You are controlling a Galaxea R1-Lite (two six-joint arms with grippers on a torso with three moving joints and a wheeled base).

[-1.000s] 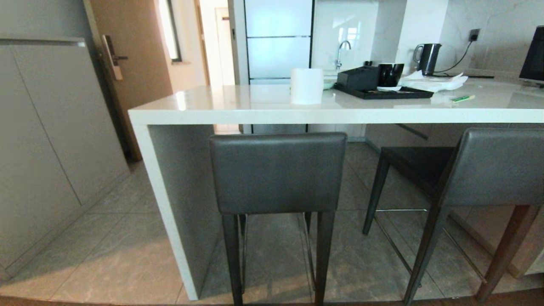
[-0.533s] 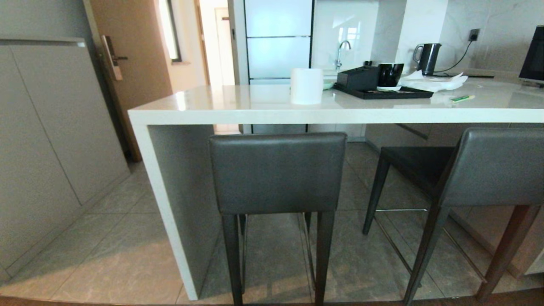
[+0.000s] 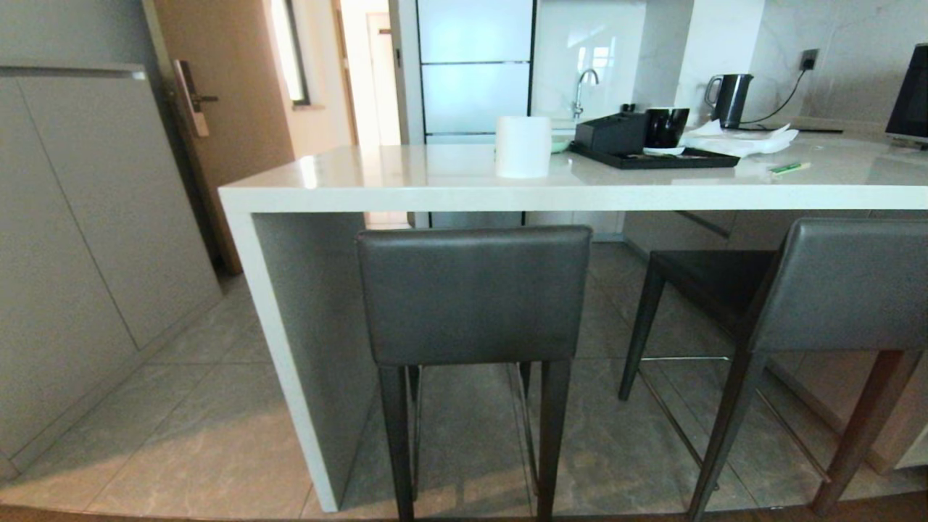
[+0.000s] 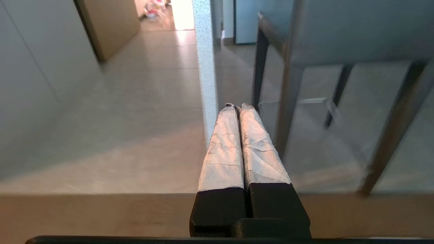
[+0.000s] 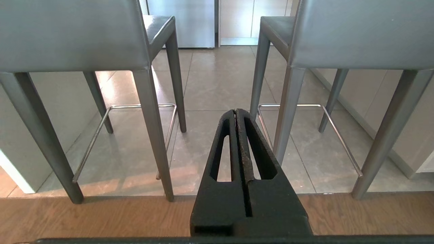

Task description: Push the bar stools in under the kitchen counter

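Grey cabinet panels fill the left of the head view, with a brown door and its handle beyond them. Next comes the end of the kitchen desk, a thick glossy white slab on a grey side panel. On its top, from left to right, stand a white paper roll, a black tray carrying a dark box and a black cup, some crumpled white paper, a black kettle further back, and a small green item.

The left bar stool stands square to the desk, its grey backrest just below the slab's edge and just beside the side panel, its black legs on the grey tiled floor. The right bar stool is turned at an angle, its dark seat reaching under the slab while its backrest stands out from the edge; the two stools are apart.

Neither arm shows in the head view. The left hand, seen from its wrist, is clenched on nothing, its white-wrapped fingers pressed together and pointing toward the desk's side panel, near the left stool's legs. The right hand is also clenched and empty, aimed at the gap between the two stools, low over the strip of wooden floor
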